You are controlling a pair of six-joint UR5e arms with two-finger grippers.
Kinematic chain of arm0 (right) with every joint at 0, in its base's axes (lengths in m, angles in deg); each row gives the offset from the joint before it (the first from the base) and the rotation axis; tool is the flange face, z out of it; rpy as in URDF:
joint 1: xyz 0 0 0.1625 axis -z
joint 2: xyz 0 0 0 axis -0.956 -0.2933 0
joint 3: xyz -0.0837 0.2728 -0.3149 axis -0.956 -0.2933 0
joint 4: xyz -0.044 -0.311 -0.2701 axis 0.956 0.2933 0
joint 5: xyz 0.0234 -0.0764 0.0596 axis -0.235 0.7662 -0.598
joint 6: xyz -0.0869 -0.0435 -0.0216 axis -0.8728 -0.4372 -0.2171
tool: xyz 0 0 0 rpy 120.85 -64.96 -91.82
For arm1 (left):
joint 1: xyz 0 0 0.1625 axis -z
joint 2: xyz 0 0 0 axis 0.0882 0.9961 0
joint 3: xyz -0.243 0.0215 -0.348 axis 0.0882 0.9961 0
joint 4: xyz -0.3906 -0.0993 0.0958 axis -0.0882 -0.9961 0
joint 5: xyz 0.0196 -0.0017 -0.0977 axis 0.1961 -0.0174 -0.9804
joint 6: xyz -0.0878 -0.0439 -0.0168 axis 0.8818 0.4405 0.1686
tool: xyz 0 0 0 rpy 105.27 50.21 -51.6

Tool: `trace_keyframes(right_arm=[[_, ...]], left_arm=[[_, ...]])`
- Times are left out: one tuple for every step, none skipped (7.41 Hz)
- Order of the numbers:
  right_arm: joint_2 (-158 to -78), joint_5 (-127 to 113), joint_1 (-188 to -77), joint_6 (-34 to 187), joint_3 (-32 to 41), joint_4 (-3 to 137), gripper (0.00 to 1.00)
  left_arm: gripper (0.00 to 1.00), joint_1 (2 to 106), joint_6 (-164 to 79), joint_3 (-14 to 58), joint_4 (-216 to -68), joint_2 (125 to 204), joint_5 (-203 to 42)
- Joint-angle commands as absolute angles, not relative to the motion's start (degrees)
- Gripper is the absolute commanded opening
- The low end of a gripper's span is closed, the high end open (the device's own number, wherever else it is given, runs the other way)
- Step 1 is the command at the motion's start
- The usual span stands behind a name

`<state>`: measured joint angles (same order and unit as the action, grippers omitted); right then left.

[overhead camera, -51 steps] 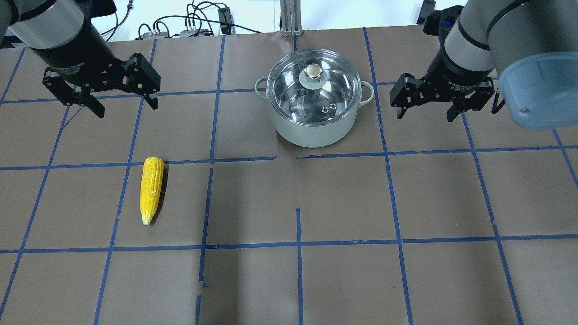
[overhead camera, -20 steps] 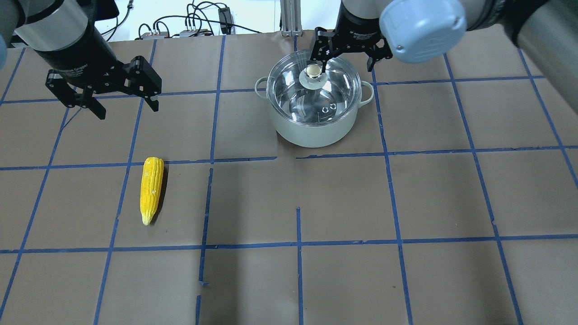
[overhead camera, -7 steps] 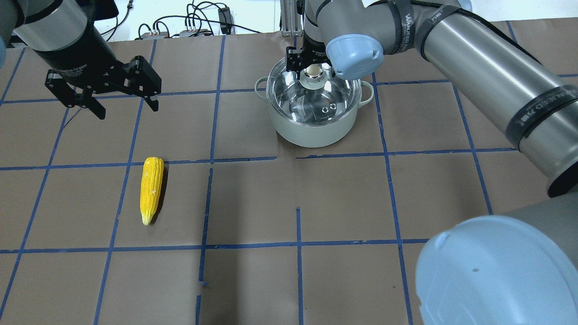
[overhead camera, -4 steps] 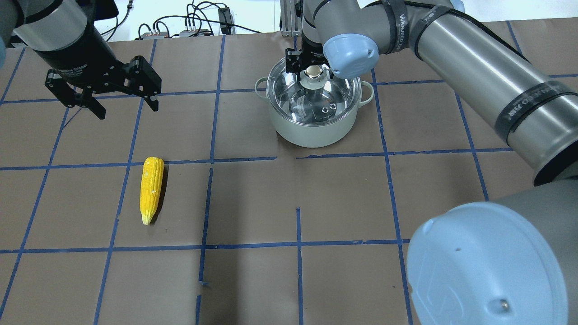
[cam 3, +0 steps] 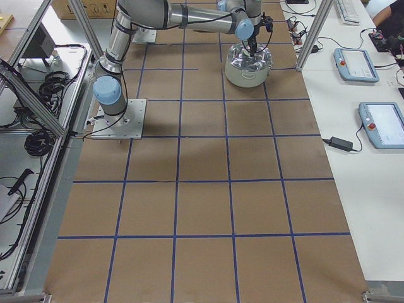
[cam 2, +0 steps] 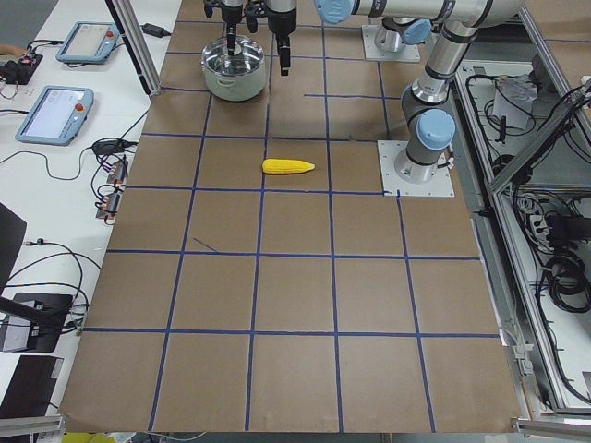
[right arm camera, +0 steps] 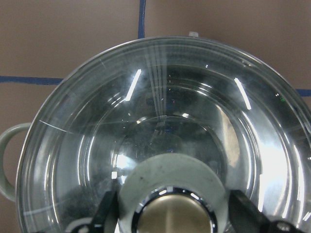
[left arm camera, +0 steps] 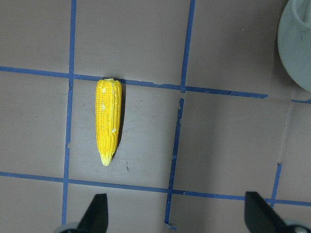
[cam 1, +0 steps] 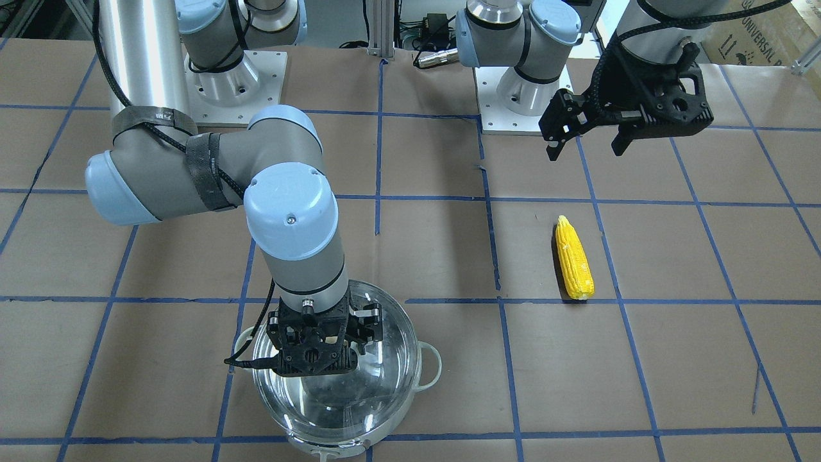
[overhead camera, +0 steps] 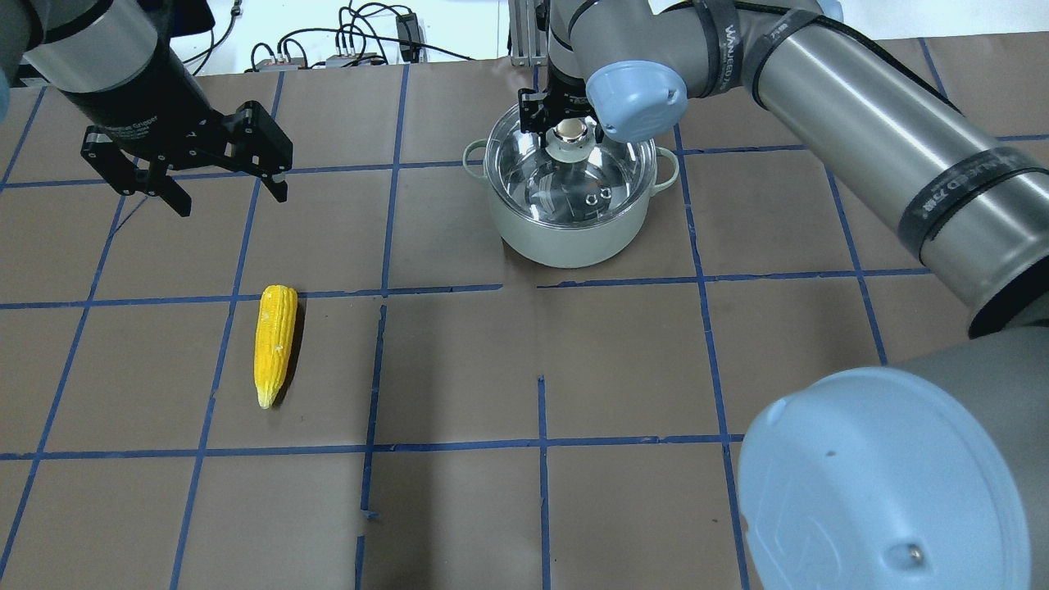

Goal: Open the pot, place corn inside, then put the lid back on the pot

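Note:
The steel pot (overhead camera: pixel 565 238) stands at the table's far middle with the glass lid (overhead camera: pixel 533 176) seated on it. My right gripper (overhead camera: pixel 568 131) is open, its fingers either side of the lid's knob (right arm camera: pixel 174 204); it hangs straight down over the lid (cam 1: pixel 378 385) in the front view (cam 1: pixel 314 366). The yellow corn (overhead camera: pixel 273 344) lies on the table to the left, tip toward me. My left gripper (overhead camera: pixel 232 201) is open and empty, hovering above and beyond the corn (left arm camera: pixel 108 126).
Brown paper with blue tape grid lines covers the table (overhead camera: pixel 541 492). Cables and boxes (overhead camera: pixel 344 49) lie beyond the far edge. My right arm's elbow (overhead camera: pixel 885 483) fills the overhead view's lower right.
My right gripper has swung from the pot's right side to over the lid and come down around the knob; it has barely moved in the last second. The left gripper, corn and pot have not moved.

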<state>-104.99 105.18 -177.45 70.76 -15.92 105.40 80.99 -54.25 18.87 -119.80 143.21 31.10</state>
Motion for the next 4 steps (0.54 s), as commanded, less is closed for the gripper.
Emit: trace_keyframes(right_arm=[[-105.0,105.1,-177.4,70.8,-16.0,105.5,0.89],[-105.0,105.1,-177.4,71.1,-16.0,105.6,0.91],[-105.1,105.0,-177.4,71.1,-16.1,105.6,0.92],[-105.0,105.1,-177.4,71.1,-16.8,105.4,0.92]], left_arm=[[1.00,81.0,-54.2,18.9,-119.8,143.2,31.1],[1.00,81.0,-54.2,18.9,-119.8,143.2,31.1],[1.00,81.0,-54.2,18.9,-119.8,143.2,31.1],[1.00,80.9,-54.3,18.9,-119.8,143.1,31.1]])
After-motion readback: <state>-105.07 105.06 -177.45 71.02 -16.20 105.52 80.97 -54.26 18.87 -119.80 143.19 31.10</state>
